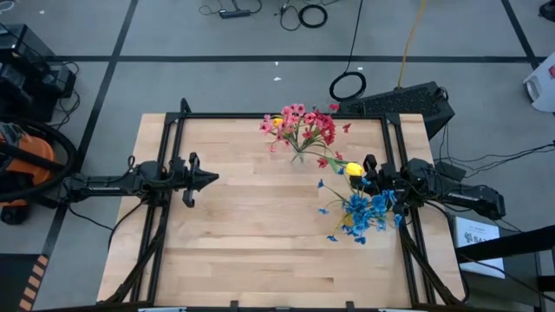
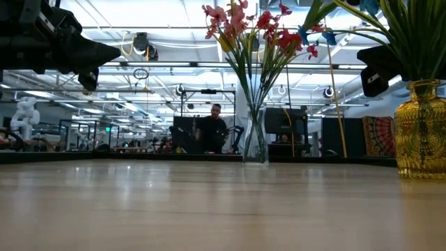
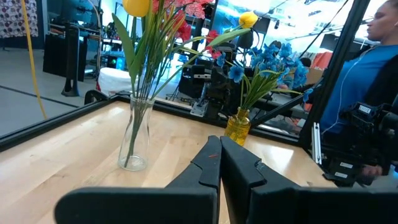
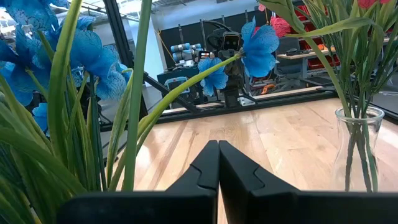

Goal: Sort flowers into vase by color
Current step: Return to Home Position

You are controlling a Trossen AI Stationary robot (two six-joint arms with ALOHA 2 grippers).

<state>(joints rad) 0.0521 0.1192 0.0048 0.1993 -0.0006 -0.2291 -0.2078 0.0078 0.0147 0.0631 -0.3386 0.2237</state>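
The left gripper (image 3: 219, 163) is clenched, empty. The right gripper (image 4: 217, 163) is clenched too, blue flowers (image 4: 90, 53) just beside it.

A light wooden plank tabletop (image 1: 260, 251) in a black metal frame carried two vases, both upright and standing apart. A slim clear glass vase (image 2: 256, 139) stood toward the far edge, right of centre. A squat amber-yellow textured glass vase (image 2: 421, 132) stood near the right edge.

- You've got pink and red flowers (image 1: 305, 127) upright in the clear vase (image 2: 255, 143) at the back, with yellow buds (image 3: 137, 6) mixed in.
- Blue flowers (image 1: 364, 211) fill the yellow vase (image 2: 421, 136) on your right.
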